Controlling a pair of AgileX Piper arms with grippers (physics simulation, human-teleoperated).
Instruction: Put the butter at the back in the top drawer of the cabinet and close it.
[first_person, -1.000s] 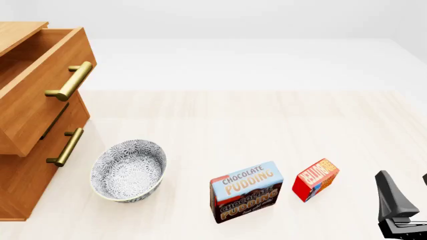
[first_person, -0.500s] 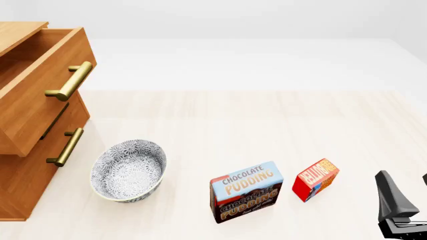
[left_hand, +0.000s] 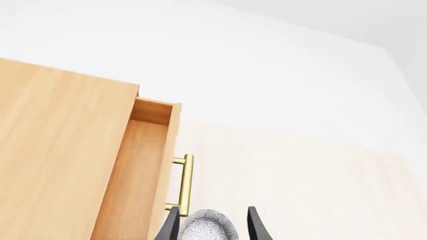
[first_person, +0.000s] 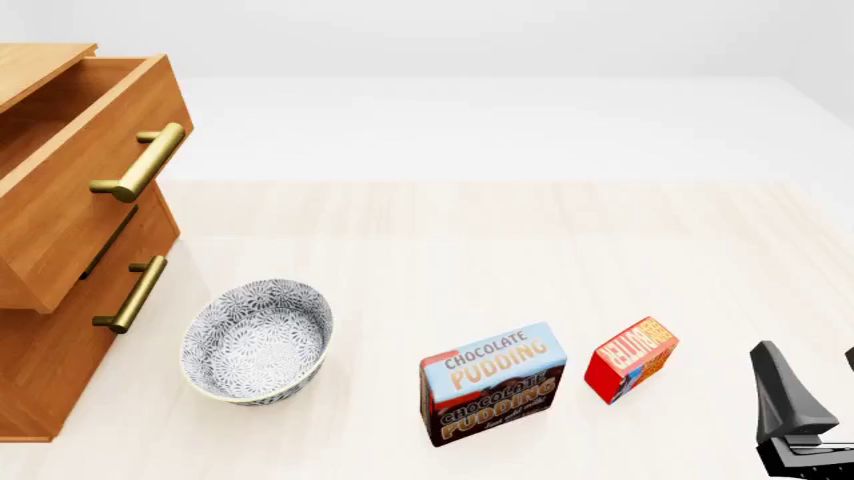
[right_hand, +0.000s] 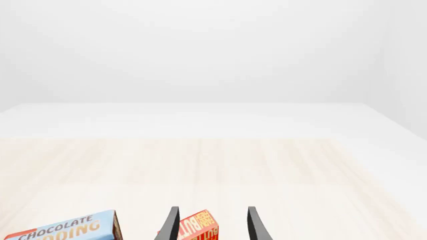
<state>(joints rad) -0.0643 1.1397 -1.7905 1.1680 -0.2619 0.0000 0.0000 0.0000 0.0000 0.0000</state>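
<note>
We're seeing the cabinet (first_person: 60, 300) standing at the table's (first_person: 534, 230) left edge, w/ the top drawer (first_person: 80, 170) pulled out toward the table's middle, its brass handle (first_person: 138, 163) sticking out over the lower drawers. In the left wrist view the drawer (left_hand: 143, 175) is showing open from above, inside looking bare as far as we can see.

The butter (first_person: 631, 359) is standing near the table's front edge, right of centre, well apart from the cabinet. Just beside it on the left, not touching, the chocolate pudding box (first_person: 493, 382) is standing upright. Farther left, near the cabinet's front corner, a patterned bowl (first_person: 256, 341) is sitting on the table.

We're finding the right gripper (right_hand: 210, 224) w/ its fingers spread moderately wide, nothing between them that they're gripping; in the right wrist view the butter (right_hand: 198, 227) is showing in the gap between the fingertips but farther off, w/ the pudding box (right_hand: 63, 231) off to one side. In the front view only part of the right arm is showing at the table's front right corner, near the butter but not touching it.

The left gripper (left_hand: 212, 222) is also standing w/ its fingers apart, holding nothing; its cam is looking down past the drawer handle (left_hand: 185, 182) w/ the bowl (left_hand: 208, 227) showing between the fingertips. The left arm isn't showing in the front view.
</note>
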